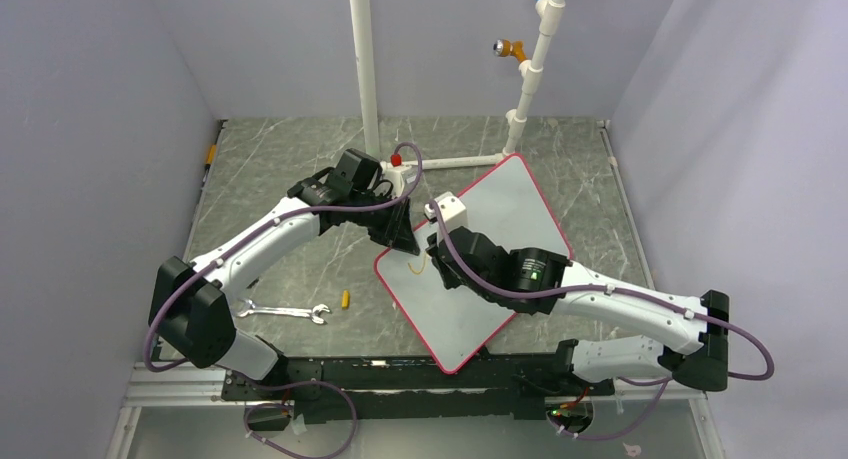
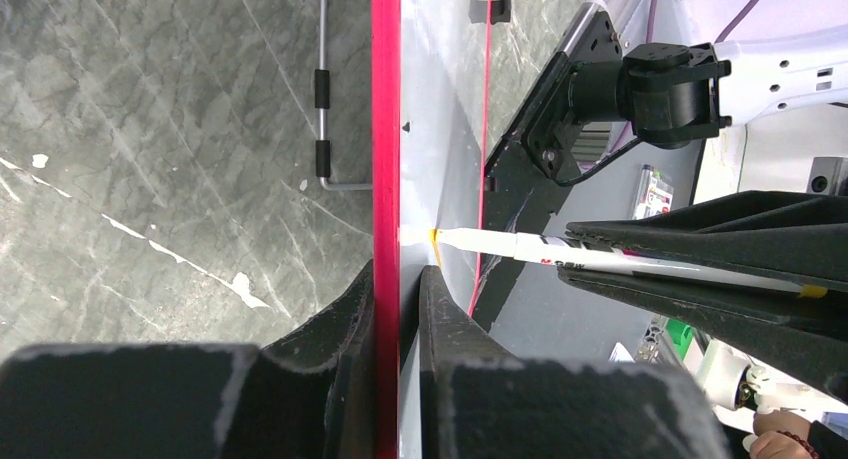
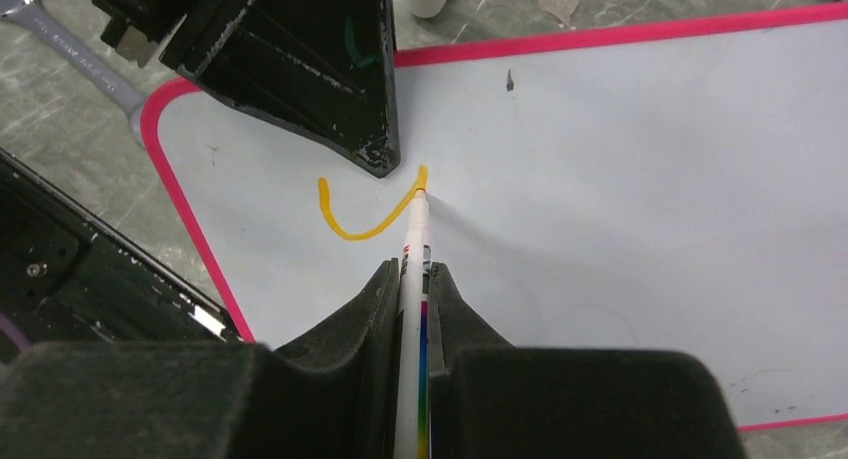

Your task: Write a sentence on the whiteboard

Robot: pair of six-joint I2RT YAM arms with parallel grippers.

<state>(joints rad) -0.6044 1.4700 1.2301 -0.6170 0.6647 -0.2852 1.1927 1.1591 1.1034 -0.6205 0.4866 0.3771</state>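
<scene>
Writing, first stroke only | right pincer (image 3: 410,269) clamped on slim rigid marker (image 3: 414,229), tip on orange-yellow stroke (image 3: 355,229) | whiteboard (image 1: 520,209) flat on surface, centre-right; light, stiff, likely slides | left pincer (image 2: 398,279) pinching its far-left red rim, best hold

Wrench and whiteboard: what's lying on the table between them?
A small yellow piece, perhaps a marker cap, lies on the table between the wrench and the whiteboard. The top view shows it.
</scene>
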